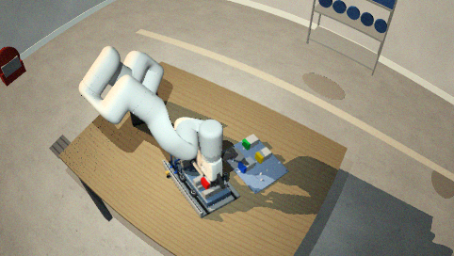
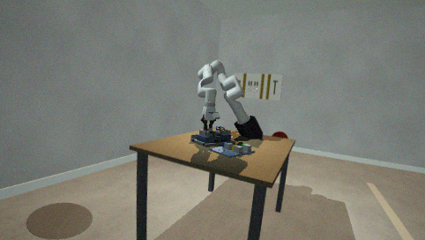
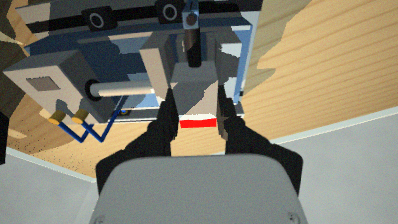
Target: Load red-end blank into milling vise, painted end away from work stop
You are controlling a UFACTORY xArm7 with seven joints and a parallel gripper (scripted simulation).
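My gripper (image 3: 196, 97) is shut on the grey blank with the red end (image 3: 196, 95) and holds it over the milling vise (image 1: 203, 184). In the wrist view the blank sits between the jaws, its red end (image 3: 198, 122) toward me and its far end against the dark work stop rod (image 3: 192, 45). The jaw block with blue hoses (image 3: 60, 85) is at the left, with its pale push rod (image 3: 125, 90) reaching toward the blank. In the top view the red end (image 1: 205, 183) shows under the wrist. I cannot tell whether the blank rests on the low bars.
The blue infeed plate (image 1: 256, 166) lies right of the vise and carries a green-ended blank (image 1: 250, 140), a yellow-ended blank (image 1: 262, 154) and a blue-ended blank (image 1: 245, 165). The table's edge runs close behind the vise in the wrist view.
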